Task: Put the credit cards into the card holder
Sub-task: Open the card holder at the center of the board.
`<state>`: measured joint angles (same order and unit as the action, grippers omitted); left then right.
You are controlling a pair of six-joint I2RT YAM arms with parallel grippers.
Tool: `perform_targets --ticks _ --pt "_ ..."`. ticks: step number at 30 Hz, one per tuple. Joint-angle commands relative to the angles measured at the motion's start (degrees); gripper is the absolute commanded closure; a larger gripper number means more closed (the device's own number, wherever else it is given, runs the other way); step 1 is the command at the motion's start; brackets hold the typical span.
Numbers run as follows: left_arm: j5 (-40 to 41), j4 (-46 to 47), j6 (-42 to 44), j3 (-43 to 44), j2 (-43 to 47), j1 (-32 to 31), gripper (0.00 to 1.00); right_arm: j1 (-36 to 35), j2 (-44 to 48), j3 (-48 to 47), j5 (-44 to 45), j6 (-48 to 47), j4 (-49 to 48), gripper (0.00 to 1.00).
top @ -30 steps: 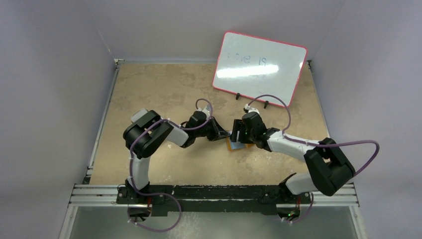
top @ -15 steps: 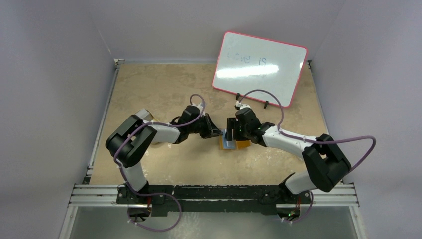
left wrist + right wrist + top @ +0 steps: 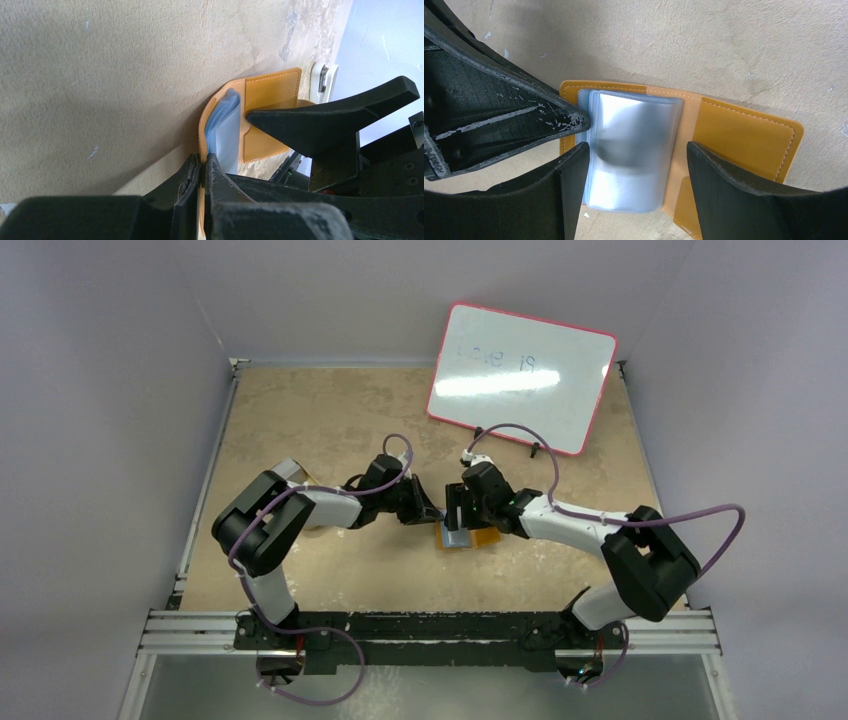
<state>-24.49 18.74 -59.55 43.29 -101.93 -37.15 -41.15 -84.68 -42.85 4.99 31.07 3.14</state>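
Orange-brown leather of the card holder [image 3: 749,135], opened flat on the tabletop [image 3: 320,420] near its middle. On the half toward the robot's left, a pale blue, slightly bowed stack of plastic card sleeves [image 3: 634,120], resting on the tan inner lining; hard to tell whether slipped under a pocket edge or only lying on top. Over that stack, the right gripper [image 3: 636,150]: fingers [image 3: 569,195] spread wide, one standing on each side of the sleeves, close by the edges yet clamping nothing. At the holder's outer edge, the left gripper [image 3: 202,164]: fingers clenched tight, a thin strip of the orange leather pinched between them, tips just beside the rim of the sleeves. From above, both grippers meeting over the holder, reaching in from opposite sides. Farther back and to the right, a whiteboard [image 3: 520,375] with a pink-red frame, propped at a tilt on the tabletop, faint writing on it too blurred to read. Pale walls [image 3: 100,390] all round.
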Motion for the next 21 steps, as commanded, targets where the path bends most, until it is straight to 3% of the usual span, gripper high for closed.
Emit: perform_targets --ticks 1,21 --pt "-0.8 0.1 1.7 1.7 1.4 0.1 1.0 -0.2 -0.5 -1.4 3.1 0.3 0.6 0.26" --pt "-4.2 5.4 -4.2 -0.5 6.3 0.1 1.0 -0.2 -0.5 -1.8 8.7 2.4 6.2 0.25"
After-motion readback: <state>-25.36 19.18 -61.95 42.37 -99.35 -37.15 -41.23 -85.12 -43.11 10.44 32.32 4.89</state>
